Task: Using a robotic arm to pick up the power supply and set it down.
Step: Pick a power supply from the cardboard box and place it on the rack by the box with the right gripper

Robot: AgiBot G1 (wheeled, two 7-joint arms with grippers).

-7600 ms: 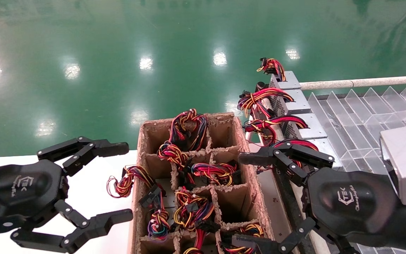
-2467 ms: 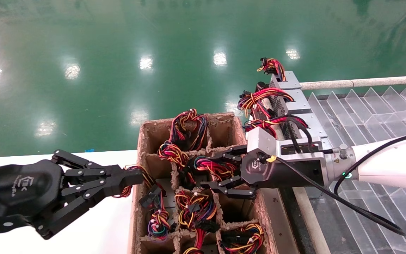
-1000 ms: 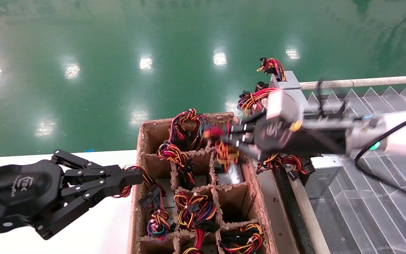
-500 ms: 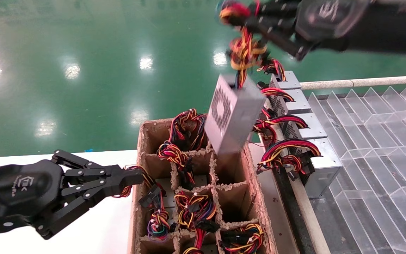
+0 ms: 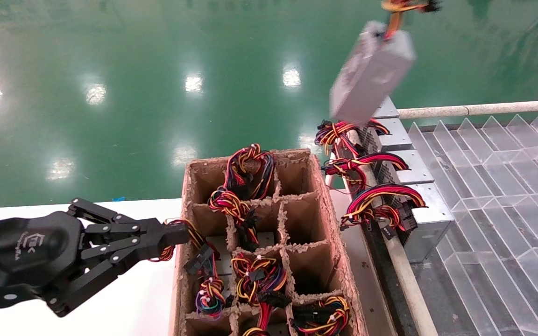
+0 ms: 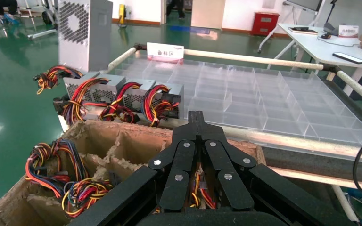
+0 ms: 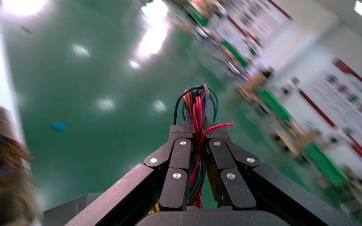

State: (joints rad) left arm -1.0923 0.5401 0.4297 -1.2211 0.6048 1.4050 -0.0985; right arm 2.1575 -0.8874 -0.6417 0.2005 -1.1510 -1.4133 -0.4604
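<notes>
One power supply (image 5: 371,74) hangs tilted in the air at about 1 o'clock in the head view, above the row of four grey units (image 5: 407,172) on the clear divider tray (image 5: 488,200). The right tool (image 7: 198,136) is clamped on its wire bundle (image 7: 197,110). The left tool (image 5: 166,235), shut and empty, sits at 9 o'clock at the cardboard crate (image 5: 339,261). A red-lettered label (image 6: 170,50) reads 备料区.

Left gripper (image 6: 197,123) closed over cardboard divider box (image 6: 118,141)
Power supply (image 6: 85,33) hanging upper left; clear tray (image 6: 264,99) lying behind.
</notes>
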